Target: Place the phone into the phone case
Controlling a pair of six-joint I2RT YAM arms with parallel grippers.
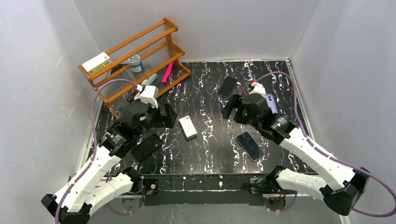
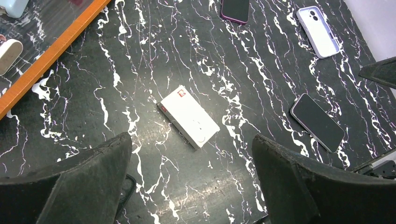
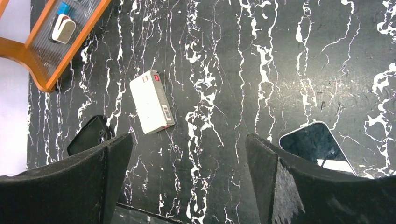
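Note:
A phone with a dark screen [image 1: 249,145] lies face up on the black marbled table at the near right; it also shows in the left wrist view [image 2: 317,122] and the right wrist view [image 3: 317,143]. A black phone case [image 1: 146,147] lies at the near left beside the left arm, partly hidden in the left wrist view [image 2: 126,189] and visible in the right wrist view [image 3: 88,135]. My left gripper [image 1: 164,115] [image 2: 190,151] is open and empty above the table. My right gripper [image 1: 232,107] [image 3: 189,140] is open and empty too.
A white box [image 1: 187,127] lies mid-table. A magenta-edged phone [image 1: 227,86] lies further back. A lavender case [image 2: 317,30] lies at the back right. An orange wooden rack [image 1: 163,25] with small items stands at the back left. White walls enclose the table.

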